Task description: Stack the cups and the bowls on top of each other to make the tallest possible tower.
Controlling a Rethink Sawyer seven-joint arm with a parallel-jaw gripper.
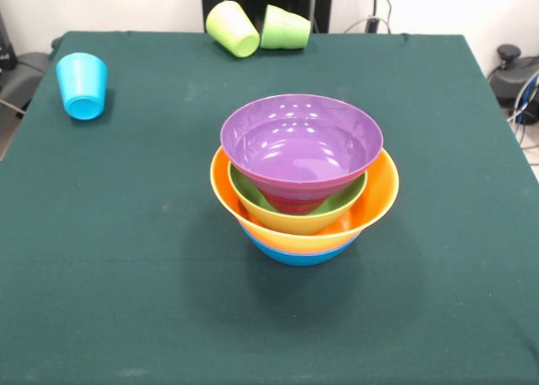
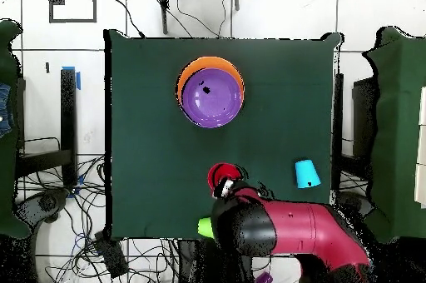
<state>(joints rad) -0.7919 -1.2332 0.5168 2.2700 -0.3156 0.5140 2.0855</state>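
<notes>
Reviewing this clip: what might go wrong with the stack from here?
The purple bowl sits high and off-centre on the tower, perched above the green bowl rather than nested, so a nudge could tip it. The sky blue cup, yellow-green cup and green cup lie on their sides near the table's edges and may roll when grasped.

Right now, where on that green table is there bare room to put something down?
Bare cloth runs all along the near edge of the table, below the tower, and on both sides of it. The far edge is crowded: yellow-green cup and green cup lie together, and the sky blue cup takes one corner.
</notes>
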